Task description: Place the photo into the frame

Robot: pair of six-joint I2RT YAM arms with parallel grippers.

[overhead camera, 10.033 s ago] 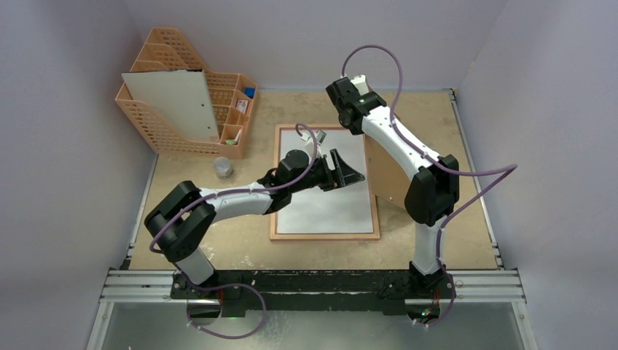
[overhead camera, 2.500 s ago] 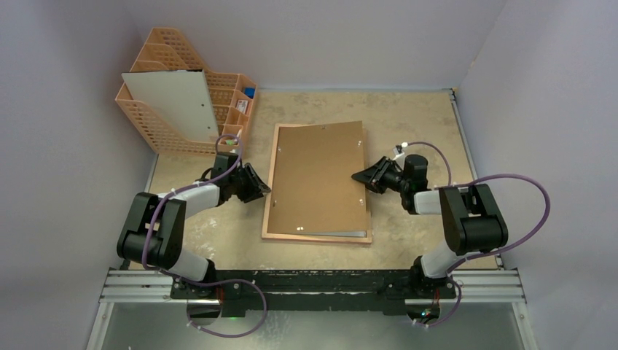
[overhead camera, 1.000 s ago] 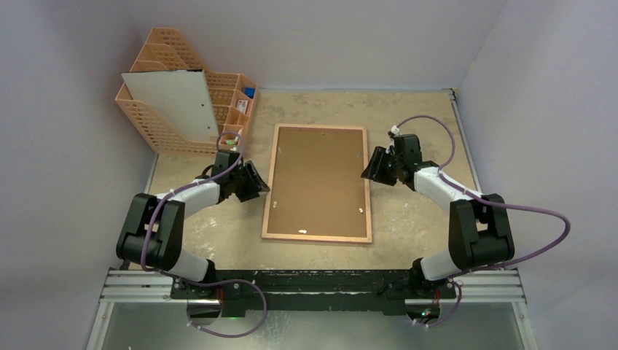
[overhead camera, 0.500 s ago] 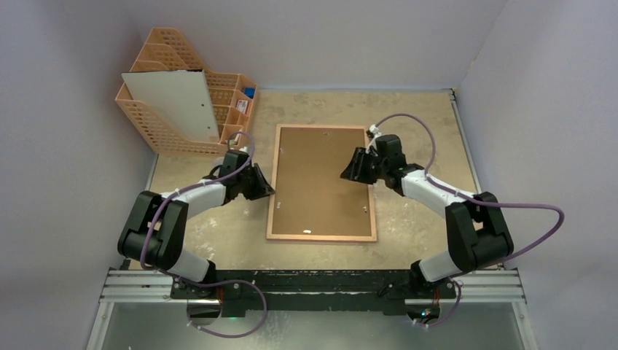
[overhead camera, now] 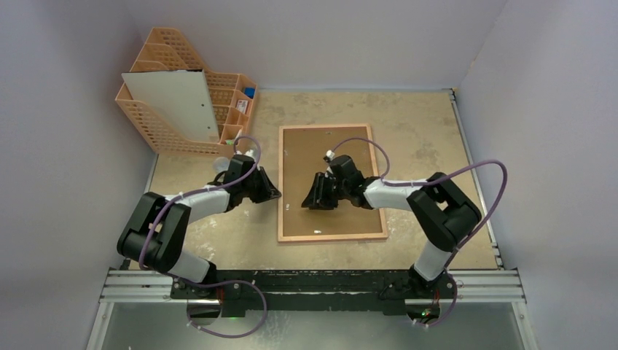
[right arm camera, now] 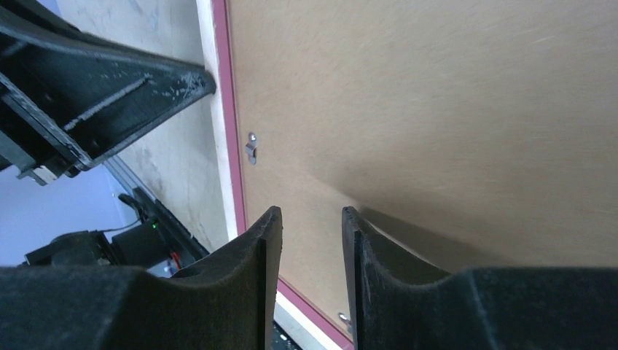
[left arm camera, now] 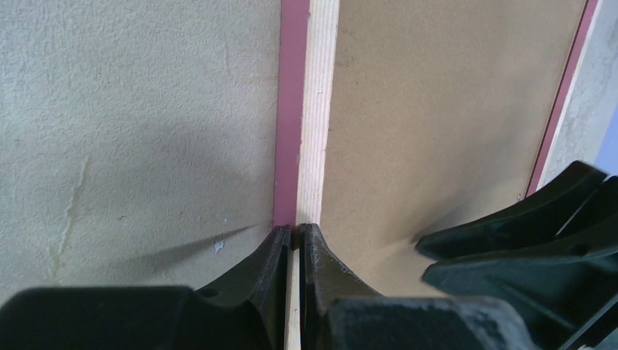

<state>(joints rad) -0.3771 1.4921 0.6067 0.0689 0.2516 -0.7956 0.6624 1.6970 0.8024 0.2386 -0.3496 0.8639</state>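
The photo does not show in any view. If it is already in place, it lies under the brown backing board (overhead camera: 328,149), which covers the whole opening of the frame (overhead camera: 331,238). The frame lies flat, back side up, in the middle of the worktop (overhead camera: 437,146), its long sides running away from the arm bases.

Judging by this, the loading looks done, with the board seated inside the rim and no corner visibly sticking out. What seems left is to press the board home and fasten the small metal tabs (right arm camera: 251,149) along the rim. Whether any tab is already turned over the board cannot be told.

The left pincer (overhead camera: 275,194) sits at the frame's left long side. The right pincer (overhead camera: 310,200) reaches across from the right, low over the board's left half and near the left one.

From above neither grip can be read; the wrist cameras settle it. The left wrist view shows the left fingers (left arm camera: 280,251) drawn almost together, with the pale wooden rail of the frame pinched between them and the pink outer edge just beside it. The right wrist view shows the right fingers (right arm camera: 266,240) standing apart with nothing between them, right at the board's surface; actual contact cannot be told. That view also shows the tabs as metal clips, mere pale specks from above. Only the overhead camera shows the orange mesh file rack (overhead camera: 233,124), well apart at the far left.
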